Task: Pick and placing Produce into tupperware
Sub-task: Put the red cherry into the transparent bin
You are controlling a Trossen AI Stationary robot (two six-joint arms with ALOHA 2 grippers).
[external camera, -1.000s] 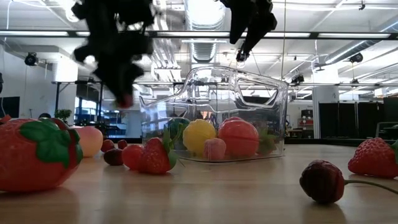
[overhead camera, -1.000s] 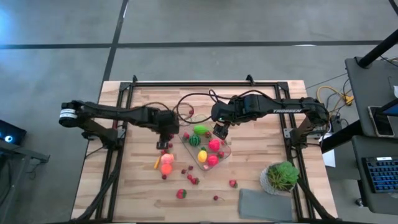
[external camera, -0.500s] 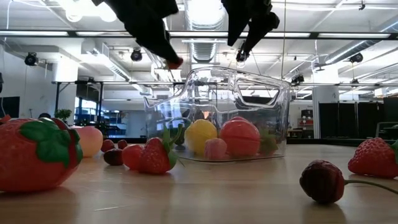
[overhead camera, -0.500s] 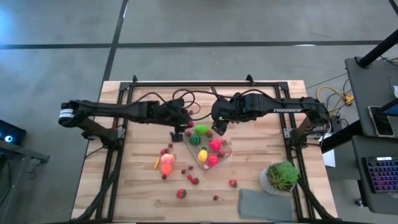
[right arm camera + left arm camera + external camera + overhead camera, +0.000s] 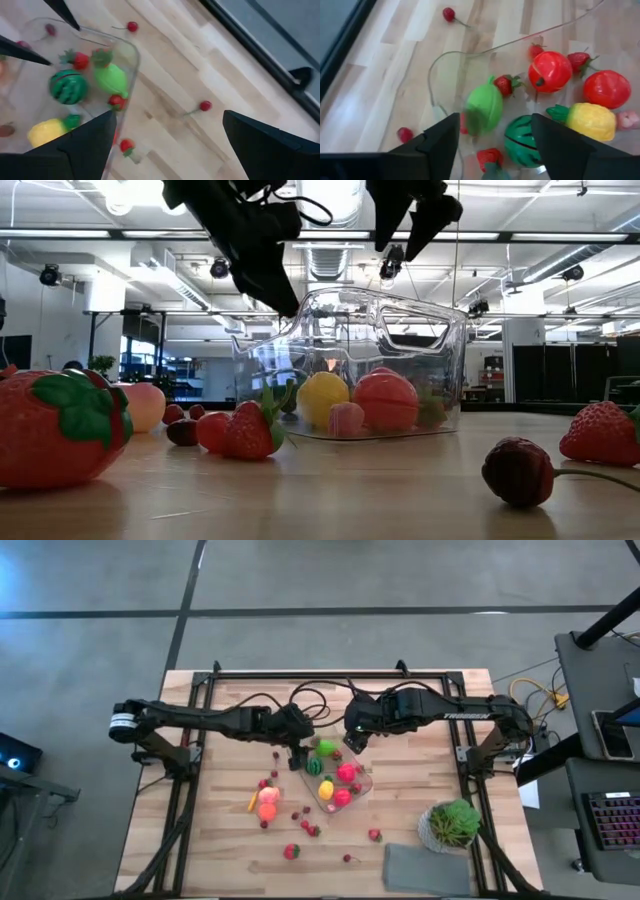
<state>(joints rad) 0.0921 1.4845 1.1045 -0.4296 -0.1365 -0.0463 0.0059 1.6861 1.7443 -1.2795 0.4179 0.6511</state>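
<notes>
L gripper [image 5: 300, 753]: over tub's far-left corner, fingers spread, nothing held.
R gripper [image 5: 352, 740]: above tub's far edge, fingers apart, empty.
Tub [image 5: 361, 787]: mid-table, w/ green fruit [image 5: 484, 107], melon [image 5: 522, 141], lemon [image 5: 590, 121], red fruits inside.
Loose produce: peach [image 5: 267, 796], strawberry [image 5: 291, 851] etc. on table [image 5: 420, 720] near tub.

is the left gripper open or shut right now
Open. In the left wrist view the left gripper has its two dark fingers spread wide apart above the tupperware, with nothing held between them.
</notes>
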